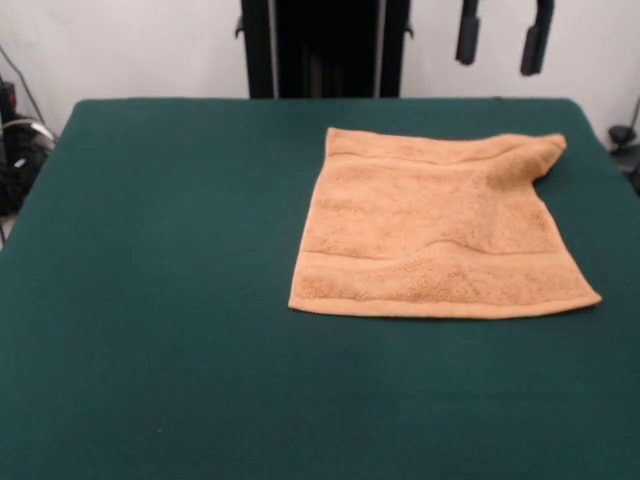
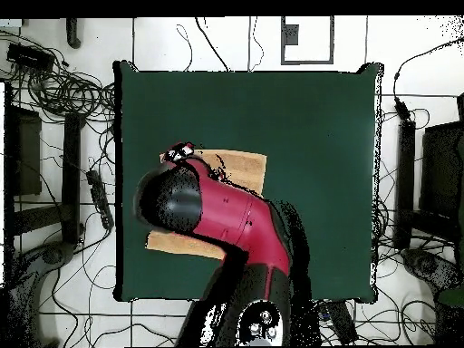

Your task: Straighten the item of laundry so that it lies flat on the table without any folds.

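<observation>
The orange-tan towel [image 1: 440, 225] lies on the right half of the dark green table [image 1: 160, 300], mostly spread out. Its far right corner [image 1: 535, 155] is bunched and folded over, and a shallow wrinkle runs across its middle. A woven band shows along its near edge. My gripper [image 1: 502, 35] hangs high above the towel, with its two dark fingers apart and nothing between them. In the overhead view my red and black arm [image 2: 217, 213] covers most of the towel [image 2: 243, 168] and hides the gripper.
The black pedestal [image 1: 325, 45] stands behind the table's far edge. Cables and dark gear [image 1: 20, 150] lie off the table's left side. In the overhead view, cables [image 2: 63, 91] and black stands [image 2: 403, 181] surround the table [image 2: 317, 118].
</observation>
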Available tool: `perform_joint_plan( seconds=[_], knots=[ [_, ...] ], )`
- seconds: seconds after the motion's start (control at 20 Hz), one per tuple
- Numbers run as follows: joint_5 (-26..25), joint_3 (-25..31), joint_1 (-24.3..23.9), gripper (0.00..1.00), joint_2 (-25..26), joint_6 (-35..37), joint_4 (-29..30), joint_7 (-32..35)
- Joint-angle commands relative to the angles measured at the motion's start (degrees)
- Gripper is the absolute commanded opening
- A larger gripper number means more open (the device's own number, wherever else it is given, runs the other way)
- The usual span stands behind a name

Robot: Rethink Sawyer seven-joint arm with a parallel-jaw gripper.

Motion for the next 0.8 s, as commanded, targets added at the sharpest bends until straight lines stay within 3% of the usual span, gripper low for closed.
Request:
perform_joint_plan(
  seconds=[0.05,0.45,0.8],
  knots=[
    [-3.1,5.6,-2.2,1.00,14.3,9.0,-14.1,3.3],
    [-4.0,5.1,-2.4,1.00,20.8,9.8,-21.4,5.6],
    [-3.5,3.0,0.2,1.00,22.4,10.7,-22.8,8.8]
  ],
)
